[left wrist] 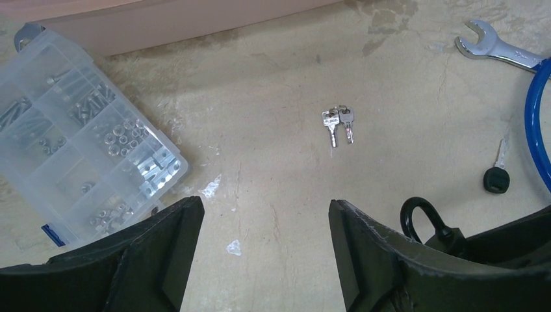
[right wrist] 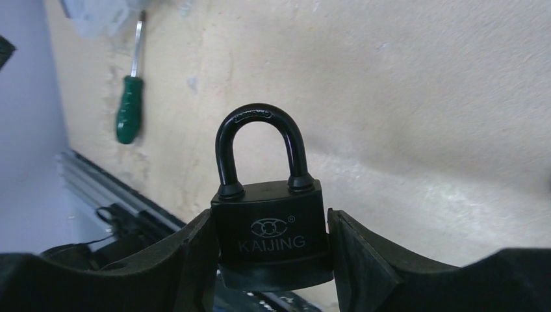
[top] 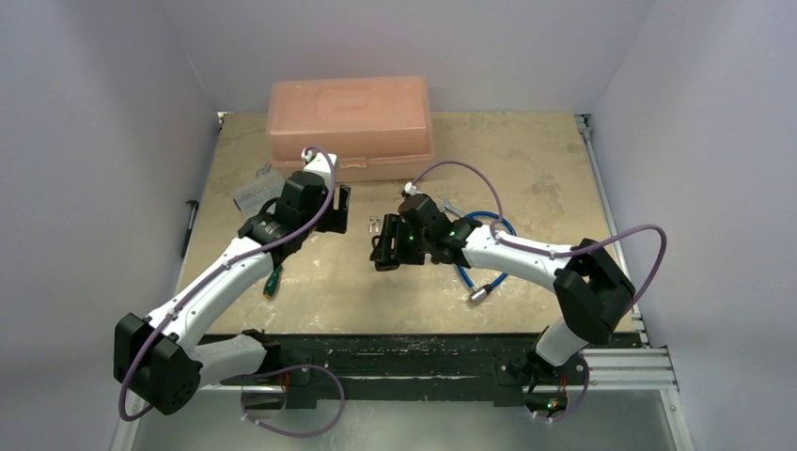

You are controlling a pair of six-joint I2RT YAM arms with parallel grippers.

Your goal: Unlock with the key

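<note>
- We hold the padlock (right wrist: 269, 227) clamped in the right jaws, shackle shut.
- Our left jaws stand apart; the key (left wrist: 496, 177) lies ungrasped at 3 o'clock.

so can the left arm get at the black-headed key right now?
Probably yes: left gripper open and empty, key lying uncovered on the table. The blue cable and the right gripper holding the padlock sit close by.
</note>
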